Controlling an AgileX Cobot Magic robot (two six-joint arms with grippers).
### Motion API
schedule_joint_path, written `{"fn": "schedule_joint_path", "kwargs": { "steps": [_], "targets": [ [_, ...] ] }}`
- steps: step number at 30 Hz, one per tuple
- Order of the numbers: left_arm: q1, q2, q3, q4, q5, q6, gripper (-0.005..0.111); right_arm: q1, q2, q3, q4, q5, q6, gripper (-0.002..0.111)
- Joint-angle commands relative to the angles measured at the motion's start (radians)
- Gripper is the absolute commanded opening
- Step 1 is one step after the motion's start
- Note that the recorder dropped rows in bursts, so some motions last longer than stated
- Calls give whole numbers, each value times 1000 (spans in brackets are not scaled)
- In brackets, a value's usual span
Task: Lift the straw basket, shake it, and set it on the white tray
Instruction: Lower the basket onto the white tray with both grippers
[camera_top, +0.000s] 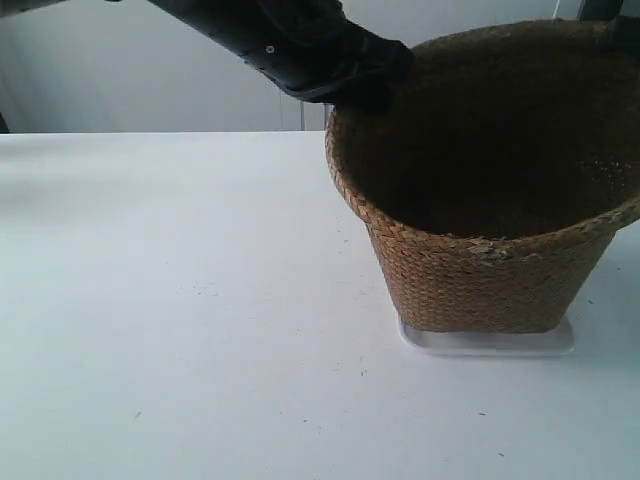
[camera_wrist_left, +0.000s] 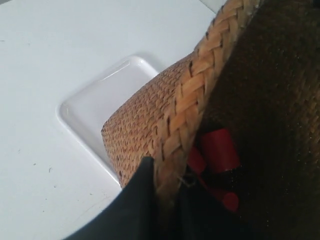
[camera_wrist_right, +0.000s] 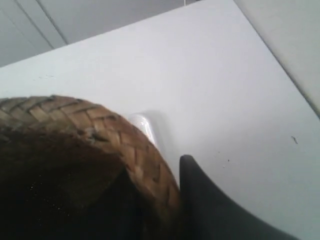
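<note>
A robotics lab or test room, by the look of it. I work over a plain white bench (camera_top: 150, 300) with faint scuff marks, and bare pale wall panels (camera_top: 120, 80) stand behind it. One of my black robot arms (camera_top: 270, 40) reaches in from above, over the bench.

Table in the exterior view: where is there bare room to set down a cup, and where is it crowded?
Free: the wide table left of the basket in that view, and the strip between it and the near edge. Crowded: the tray, where the basket stands; only one end is bare.
</note>
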Motion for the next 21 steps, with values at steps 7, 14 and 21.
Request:
{"fn": "schedule_joint_path", "kwargs": {
  "steps": [7, 14, 21],
  "targets": [
    [42, 124, -148, 113, 38, 5, 0, -99, 86, -8, -225, -51, 45, 0],
    [44, 142, -170, 107, 60, 8, 0, -99, 128, -8, -196, -68, 46, 6],
    [59, 142, -170, 90, 64, 5, 34, -99, 149, -8, -126, -96, -24, 52]
  ]
}}
